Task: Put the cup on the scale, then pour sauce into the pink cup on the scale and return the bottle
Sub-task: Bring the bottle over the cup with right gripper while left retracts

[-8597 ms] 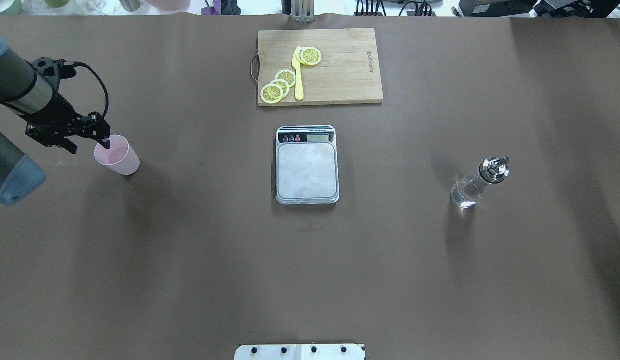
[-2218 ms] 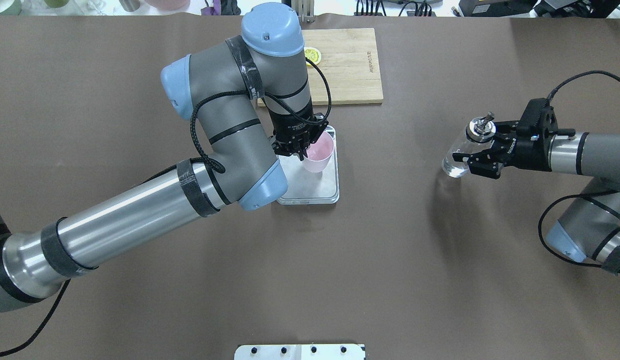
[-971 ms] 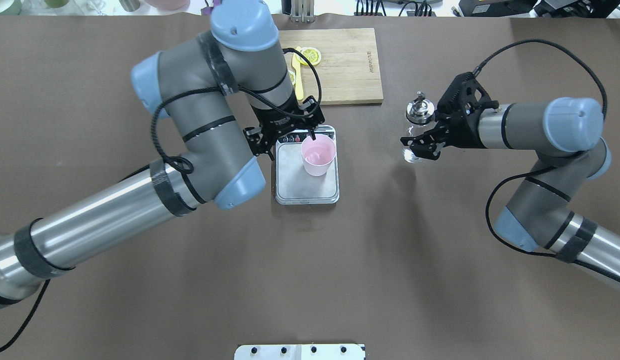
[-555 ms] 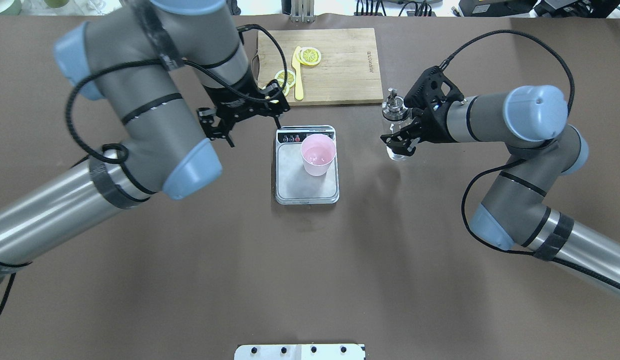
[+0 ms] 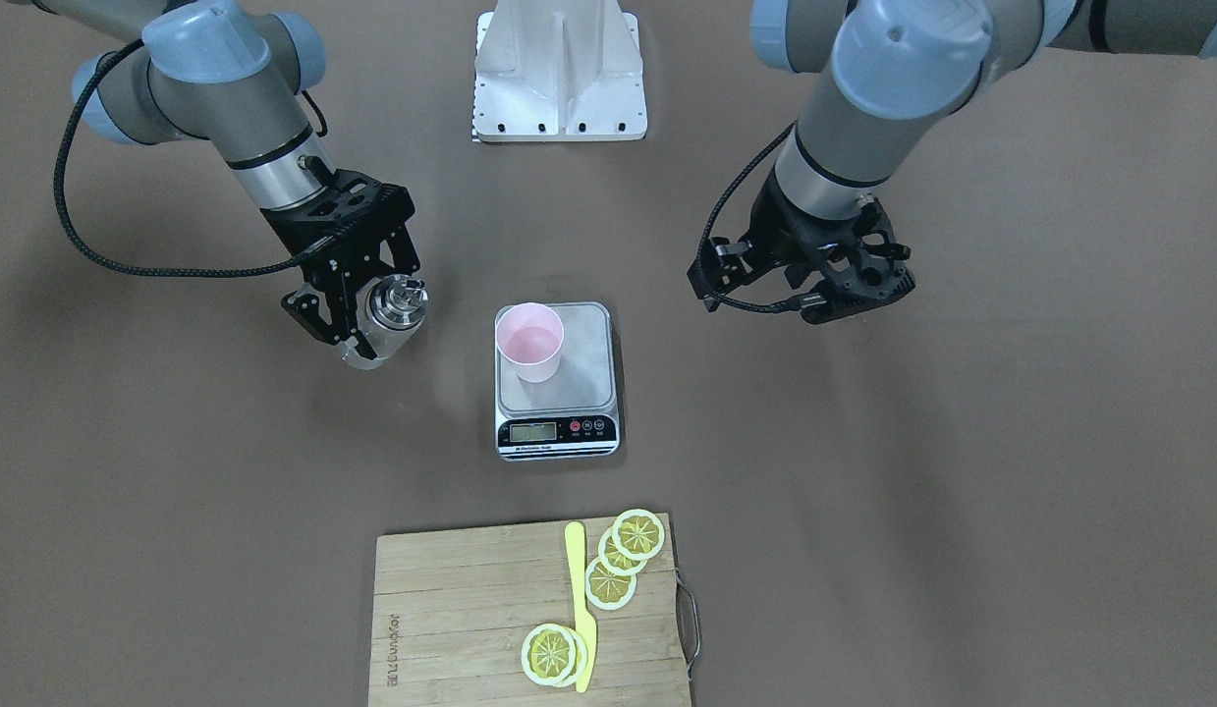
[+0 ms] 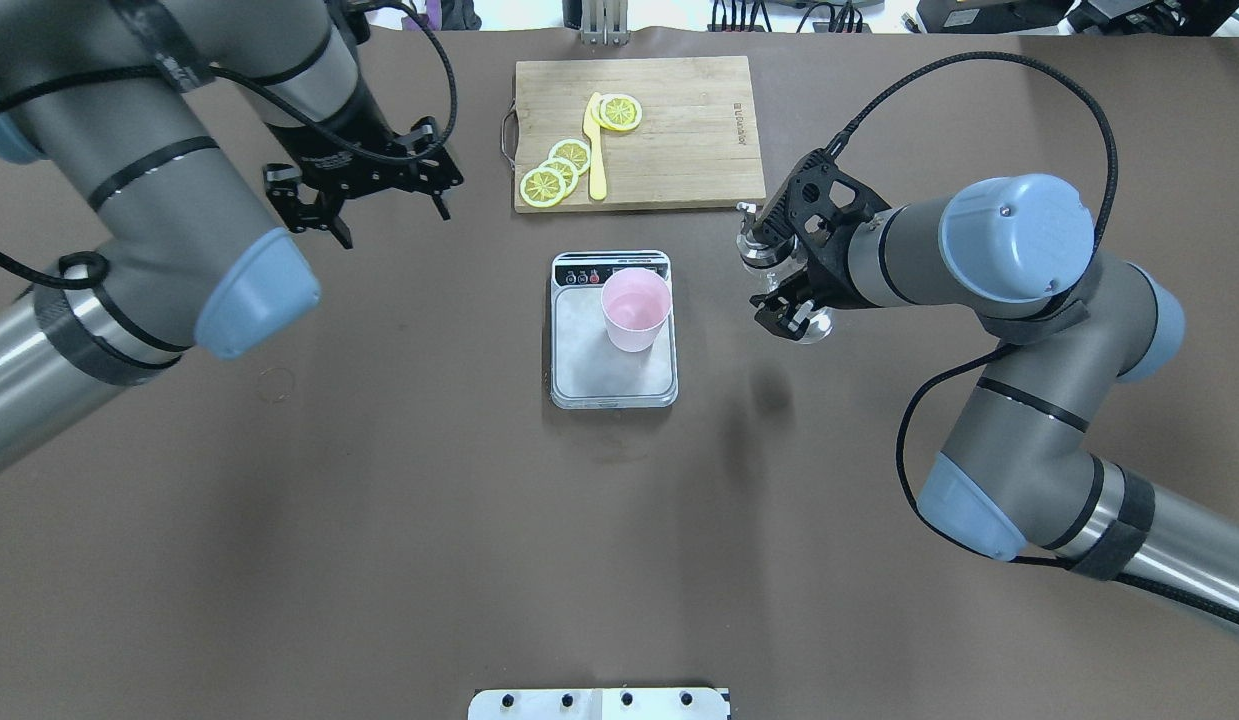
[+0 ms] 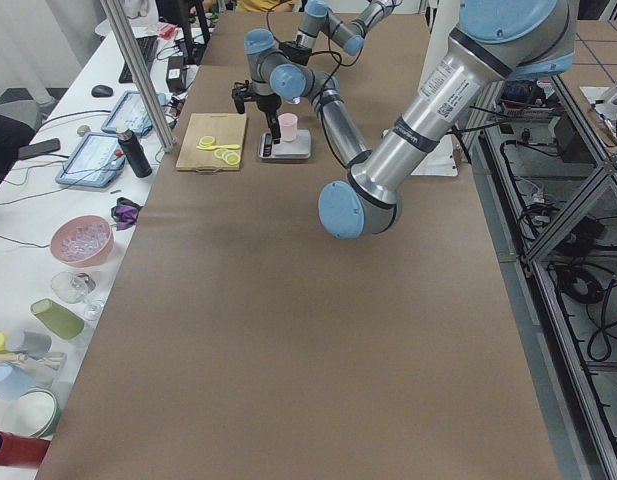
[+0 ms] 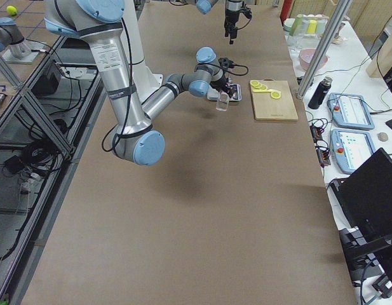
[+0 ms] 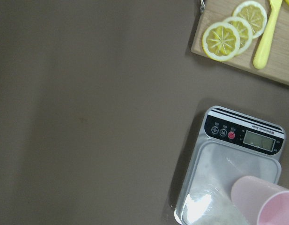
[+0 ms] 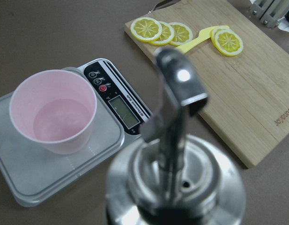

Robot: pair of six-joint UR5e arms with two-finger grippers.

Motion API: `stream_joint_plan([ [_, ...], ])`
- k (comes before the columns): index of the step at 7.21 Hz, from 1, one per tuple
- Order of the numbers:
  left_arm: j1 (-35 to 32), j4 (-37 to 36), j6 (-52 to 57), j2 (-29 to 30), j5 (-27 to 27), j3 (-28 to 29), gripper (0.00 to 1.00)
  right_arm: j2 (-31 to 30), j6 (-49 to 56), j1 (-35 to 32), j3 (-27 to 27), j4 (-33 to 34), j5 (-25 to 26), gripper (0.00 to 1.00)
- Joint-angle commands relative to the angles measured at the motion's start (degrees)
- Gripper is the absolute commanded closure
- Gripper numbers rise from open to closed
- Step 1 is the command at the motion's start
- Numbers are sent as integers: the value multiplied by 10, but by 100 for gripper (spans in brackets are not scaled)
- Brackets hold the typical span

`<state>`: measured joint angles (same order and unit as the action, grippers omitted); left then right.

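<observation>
The pale pink cup (image 6: 636,308) (image 5: 530,340) stands upright on the far right part of the silver scale (image 6: 599,365) (image 5: 588,378); in the right wrist view the cup (image 10: 53,110) looks empty. My right gripper (image 6: 774,275) (image 5: 362,295) is shut on the clear glass bottle (image 6: 754,248) (image 5: 392,304), held above the table just right of the scale, metal spout (image 10: 177,93) upward. I cannot make out the sauce inside it. My left gripper (image 6: 396,229) (image 5: 762,312) hangs open and empty, well left of the scale.
A wooden cutting board (image 6: 699,130) (image 5: 451,609) with lemon slices (image 6: 554,172) and a yellow knife (image 6: 595,150) lies beyond the scale. The robot's base plate (image 6: 599,703) sits at the near table edge. Brown tabletop surrounds the scale.
My left gripper has let go of the cup on the scale and drawn away to the left. The right arm has carried the bottle leftward, close to the scale.
</observation>
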<state>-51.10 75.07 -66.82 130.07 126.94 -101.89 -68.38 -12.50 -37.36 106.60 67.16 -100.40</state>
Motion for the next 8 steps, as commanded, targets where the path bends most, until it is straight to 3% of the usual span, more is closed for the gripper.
stream_joint_plan([
  [1,-48,-1,118,-53,1,-13,2,17,4,31,14,97,54,64],
  [4,-118,-1,243,-103,2,-6,2,39,4,63,16,189,108,64],
  [6,-155,-1,290,-125,3,3,2,73,4,69,17,262,121,64],
  [8,-202,-1,349,-154,3,13,2,85,5,71,13,288,123,63],
])
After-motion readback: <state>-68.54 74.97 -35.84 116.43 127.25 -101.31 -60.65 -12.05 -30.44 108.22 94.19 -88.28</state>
